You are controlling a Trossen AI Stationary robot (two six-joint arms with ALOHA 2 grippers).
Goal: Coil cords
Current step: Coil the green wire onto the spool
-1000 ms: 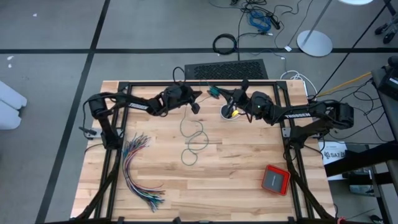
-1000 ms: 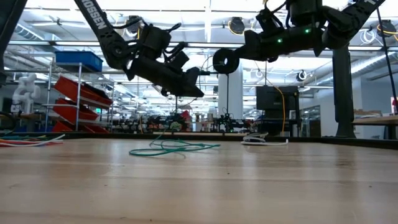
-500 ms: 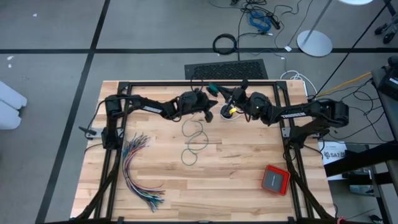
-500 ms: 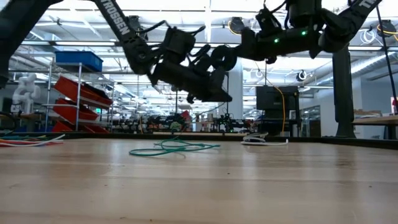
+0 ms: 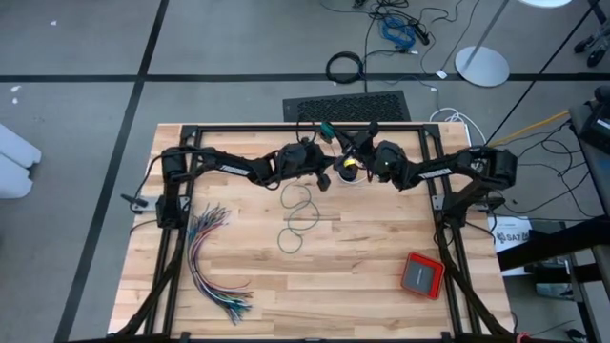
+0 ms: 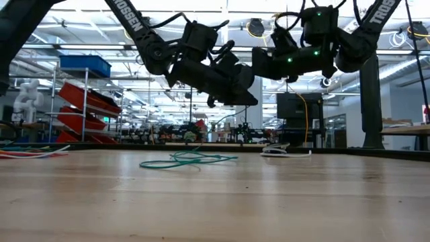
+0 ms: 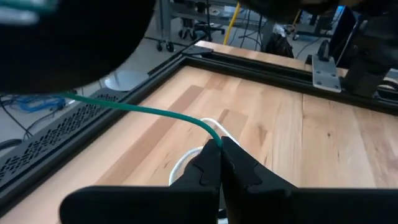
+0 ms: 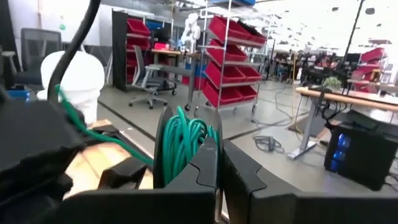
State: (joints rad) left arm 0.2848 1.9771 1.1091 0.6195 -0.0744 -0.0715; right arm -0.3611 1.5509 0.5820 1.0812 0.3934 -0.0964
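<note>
Left gripper (image 7: pixel 220 144) of mine pinches the thin teal-green cord (image 7: pixel 143 111) above the wooden tabletop (image 5: pixel 362 257), around twelve o'clock; right gripper (image 8: pixel 219 152) clamps the cord's coiled loops.

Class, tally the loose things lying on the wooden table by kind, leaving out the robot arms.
green cord: 1
white cord loop: 1
bundle of coloured wires: 1
red box: 1
Total: 4
</note>
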